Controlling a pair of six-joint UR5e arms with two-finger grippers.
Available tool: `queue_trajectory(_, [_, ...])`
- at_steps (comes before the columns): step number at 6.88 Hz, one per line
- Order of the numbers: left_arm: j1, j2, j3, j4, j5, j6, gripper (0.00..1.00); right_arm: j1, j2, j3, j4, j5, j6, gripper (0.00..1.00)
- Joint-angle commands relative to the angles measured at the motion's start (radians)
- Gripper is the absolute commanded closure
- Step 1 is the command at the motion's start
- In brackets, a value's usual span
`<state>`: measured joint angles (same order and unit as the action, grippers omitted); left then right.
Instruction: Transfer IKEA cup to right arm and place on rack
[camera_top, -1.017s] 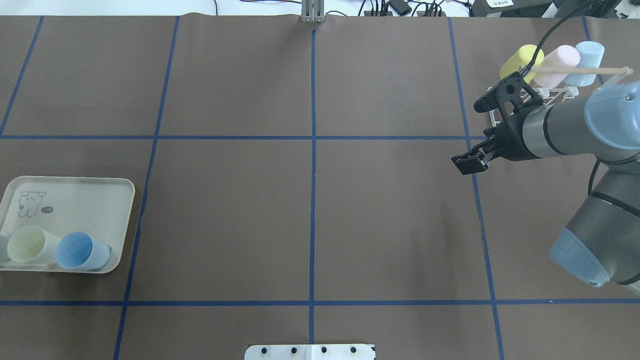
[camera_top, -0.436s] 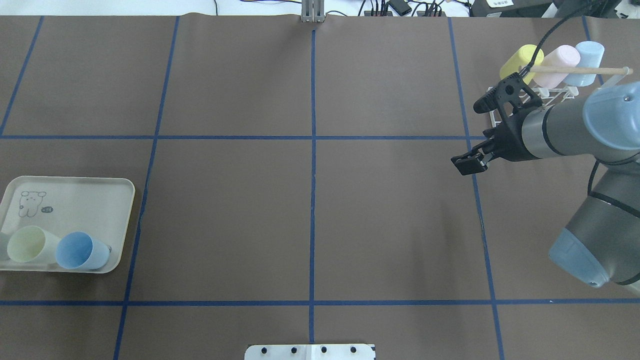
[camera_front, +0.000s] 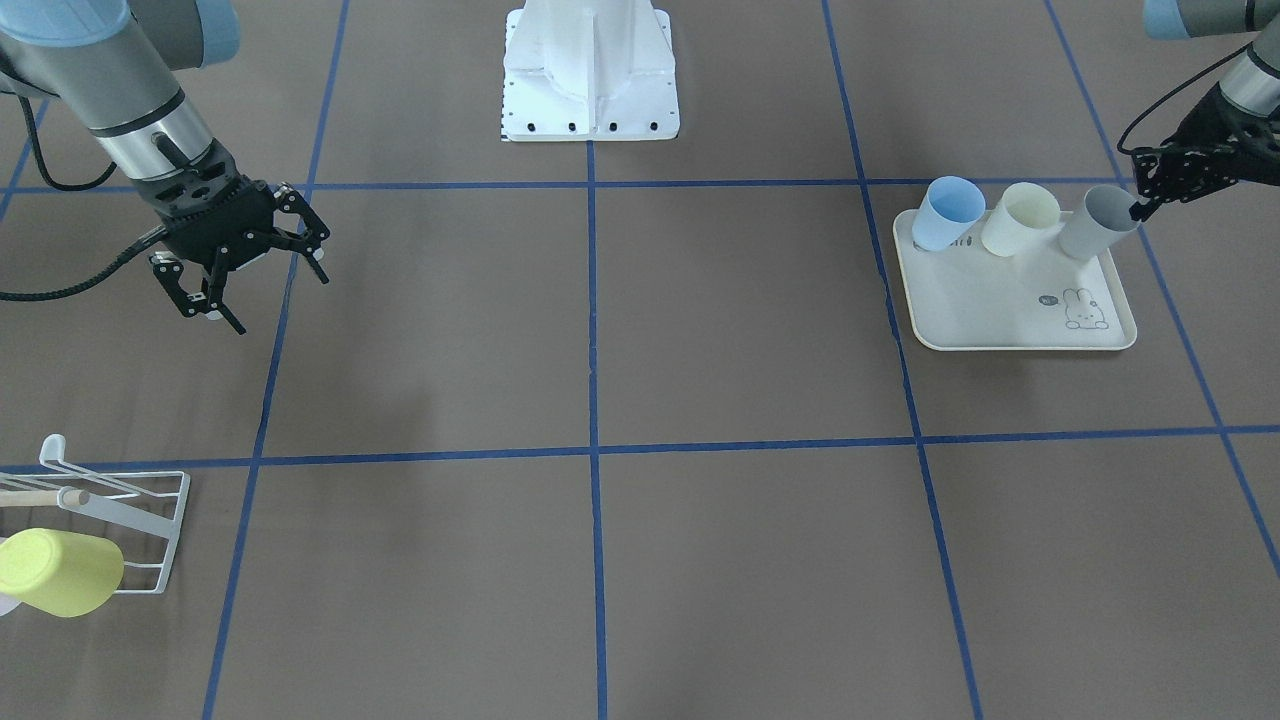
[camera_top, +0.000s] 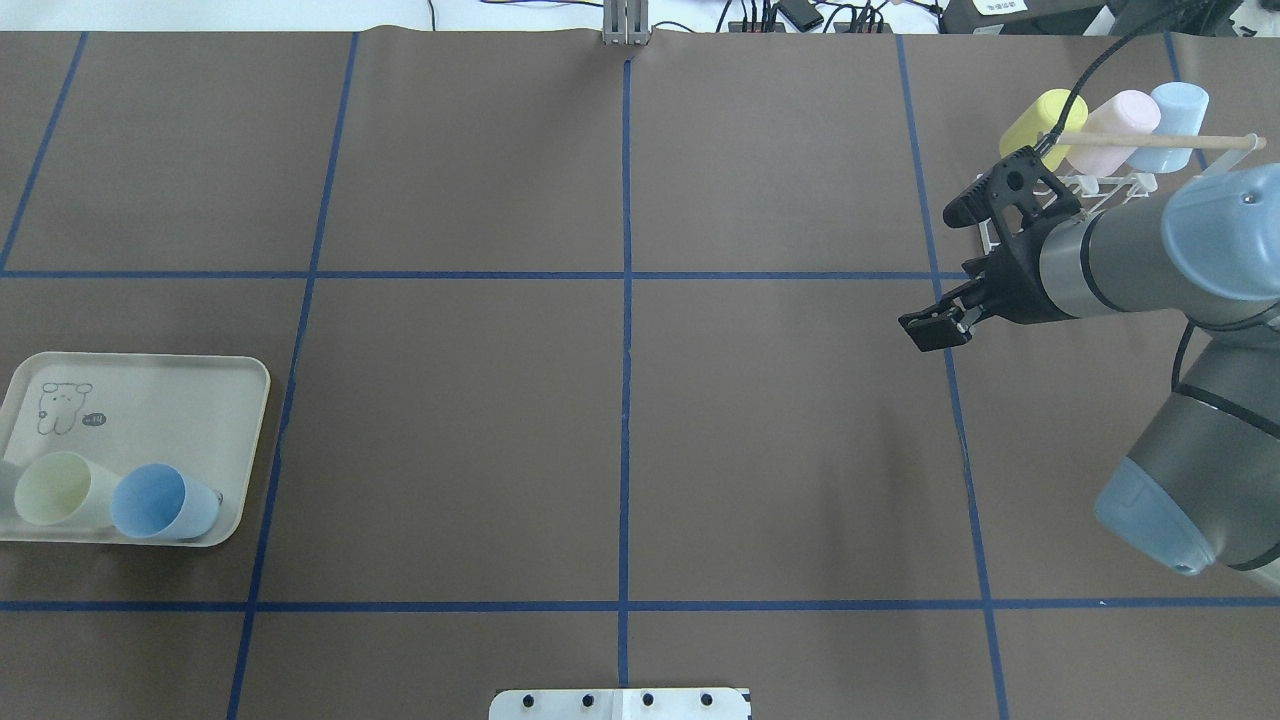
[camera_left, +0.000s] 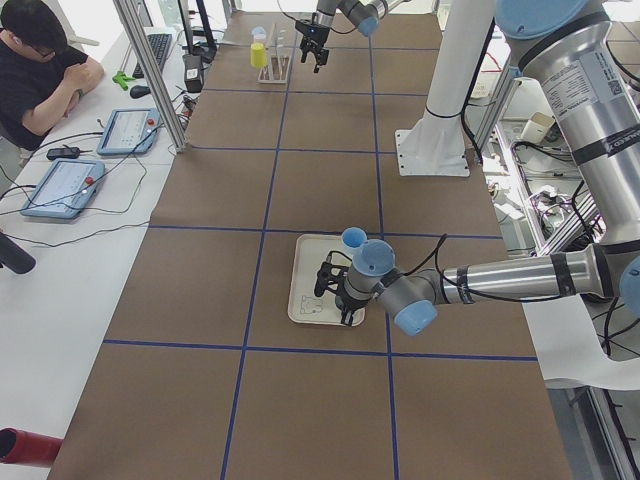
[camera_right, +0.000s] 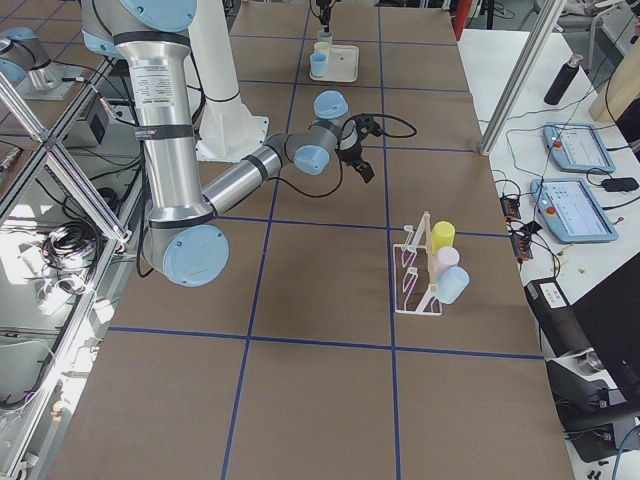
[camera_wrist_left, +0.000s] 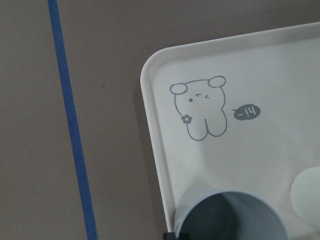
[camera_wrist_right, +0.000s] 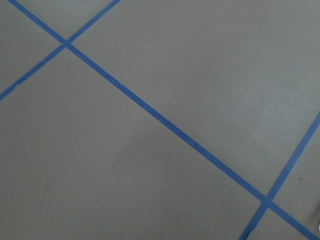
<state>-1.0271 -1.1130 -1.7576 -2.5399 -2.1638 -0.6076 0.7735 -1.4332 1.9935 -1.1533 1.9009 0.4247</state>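
The grey IKEA cup (camera_front: 1093, 228) sits mouth-up at the corner of the rabbit-print tray (camera_front: 1000, 320), beside a cream cup (camera_front: 1020, 218). The left gripper (camera_front: 1146, 200) is at its rim; it grips the wall. The right gripper (camera_top: 940, 270) hangs spread and empty near the rack (camera_top: 1110, 185). Treat the cup as probably light, rigid and smooth: pinch one wall at the rim.

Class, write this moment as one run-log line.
left claw: at grey cup rim, tray | right claw: open, empty, over table | rack: three cups
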Motion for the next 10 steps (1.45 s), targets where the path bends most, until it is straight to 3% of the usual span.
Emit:
queue_trajectory(1, [-0.017,-0.004,-0.057,0.010,-0.022,0.002,1.00,-0.008,0.029,-0.005,0.003,0.001,-0.003,0.01])
queue_trajectory(3, [-0.140,-0.014,-0.066,0.029,-0.027,0.003,1.00,-0.028,0.109,-0.036,0.004,0.009,-0.004,0.01])
queue_trajectory(4, [-0.152,-0.045,-0.118,0.124,-0.027,0.005,1.00,-0.043,0.150,-0.056,0.001,0.017,-0.003,0.01])
queue_trajectory(6, [-0.230,-0.259,-0.270,0.515,-0.027,0.005,1.00,-0.066,0.245,-0.100,0.021,0.006,-0.007,0.01])
queue_trajectory(8, [-0.238,-0.429,-0.315,0.718,-0.027,-0.004,1.00,-0.103,0.354,-0.140,0.024,0.001,-0.004,0.00])
queue_trajectory(9, [-0.237,-0.473,-0.316,0.746,-0.056,-0.014,1.00,-0.103,0.368,-0.150,0.024,-0.009,-0.006,0.00])
queue_trajectory(10, [-0.237,-0.496,-0.316,0.745,-0.176,-0.059,1.00,-0.134,0.372,-0.150,0.024,-0.037,-0.021,0.01])
